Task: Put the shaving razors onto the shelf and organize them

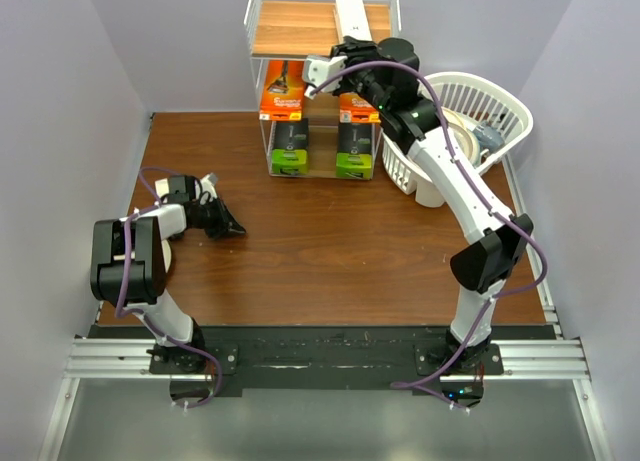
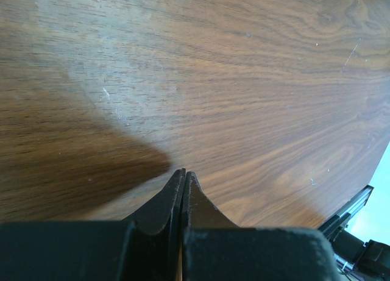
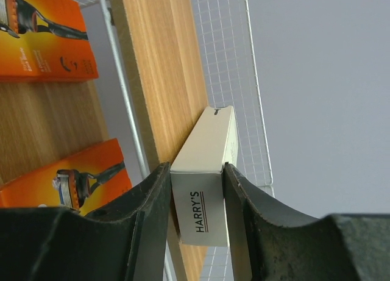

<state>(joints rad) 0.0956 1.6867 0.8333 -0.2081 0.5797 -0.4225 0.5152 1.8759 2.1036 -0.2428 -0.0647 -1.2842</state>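
A white box (image 1: 352, 16) (image 3: 207, 150) is clamped between the fingers of the right claw (image 1: 345, 51) (image 3: 196, 171), both pads being pressed against its long sides. The box is held over the right part of the top board (image 1: 295, 26) (image 3: 161, 61) of the shelf (image 1: 252, 36), with its length running from near to far, just beside the wire grid on the right side. Whether it lies on the board or is held just above it cannot be told. The word HARRY'S is printed on its near end.

On the middle tier, two orange boxes (image 1: 282, 93) (image 1: 357, 108) are seen side by side, one left and one right. On the bottom tier below them, two black boxes (image 1: 289, 146) (image 1: 354, 149) with lime-green ends are set apart in the same way.

The left claw (image 1: 225, 224) (image 2: 183, 174) is clenched with nothing in it, its tips pressed together low over the bare surface (image 1: 330, 251) (image 2: 213, 80) at the left, well apart from the shelf.

A white slotted basket (image 1: 505, 101) is placed on the surface just right of the shelf, with cream plates (image 1: 458, 133) in it.
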